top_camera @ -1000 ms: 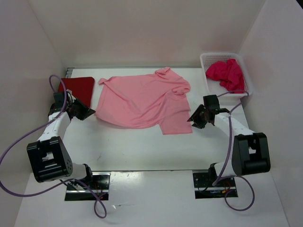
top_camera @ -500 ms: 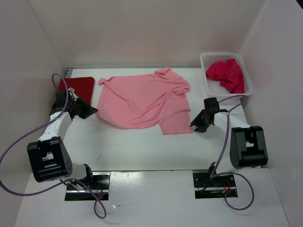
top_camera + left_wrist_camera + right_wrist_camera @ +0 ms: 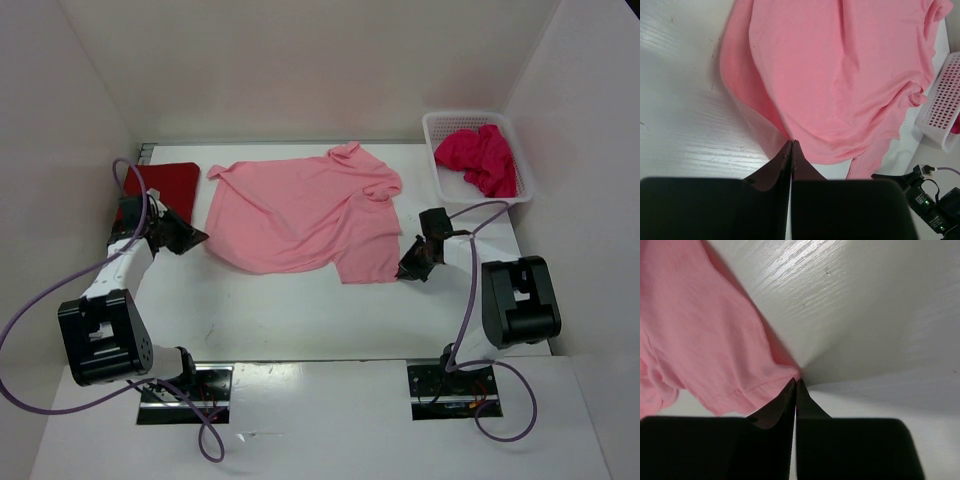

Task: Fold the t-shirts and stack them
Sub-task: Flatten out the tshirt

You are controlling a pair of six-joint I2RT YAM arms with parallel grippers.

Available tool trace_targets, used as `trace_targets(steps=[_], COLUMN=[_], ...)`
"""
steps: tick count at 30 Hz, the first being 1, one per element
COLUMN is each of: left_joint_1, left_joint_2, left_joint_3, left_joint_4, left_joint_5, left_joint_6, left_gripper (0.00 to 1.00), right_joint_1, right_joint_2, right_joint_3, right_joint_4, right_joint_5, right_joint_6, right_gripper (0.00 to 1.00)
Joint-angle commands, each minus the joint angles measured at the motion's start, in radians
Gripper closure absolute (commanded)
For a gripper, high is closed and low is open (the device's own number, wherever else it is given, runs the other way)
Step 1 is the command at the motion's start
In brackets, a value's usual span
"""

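Top external view: pink shirt (image 3: 300,215) lies spread mid-frame on the white worktop (image 3: 300,310). Left tool (image 3: 198,238) and right tool (image 3: 404,271) each pinch a lower hem corner. Cloth looks soft, light and limp; corners probably hold best.

You have the light pink t-shirt (image 3: 300,215) spread across the middle of the table (image 3: 300,310), collar toward the right, with rumpled cloth near its right sleeve. The dark red t-shirt (image 3: 165,185) lies folded flat at the far left, near the pink one but apart from it. The magenta t-shirt (image 3: 480,158) sits bunched in the white mesh basket (image 3: 525,185) at the far right corner. Your left gripper (image 3: 190,238) is raised at the pink shirt's near left edge, and your right gripper (image 3: 405,270) is at its near right corner. From up here both pairs of jaws look shut.
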Motion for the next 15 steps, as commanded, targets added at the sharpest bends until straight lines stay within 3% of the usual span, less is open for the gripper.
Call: trace_targets(steps=[1,7,12,15], left_joint_1=[-0.012,-0.107,-0.112,-0.072], left_joint_2=[-0.03,-0.03,-0.048,-0.059], left_joint_3=[-0.01,0.23,0.523,0.732], left_joint_4=[0.026,-0.026,-0.115,-0.177], left_joint_5=[0.0,-0.075,-0.086,-0.037], left_joint_6=[0.018,-0.03,-0.06,-0.083], left_gripper=[1.0,1.0,1.0,1.0], right_joint_1=[0.039,0.069,0.069,0.069], right_joint_2=[-0.009,-0.26,-0.357,-0.337], right_joint_3=[0.025,0.27,0.719,1.014], right_joint_4=[-0.011,-0.192,-0.405,-0.506], right_joint_5=[0.032,0.075,0.184,0.24], right_joint_6=[0.006,-0.015,-0.103,-0.137], right_gripper=[1.0,1.0,1.0,1.0])
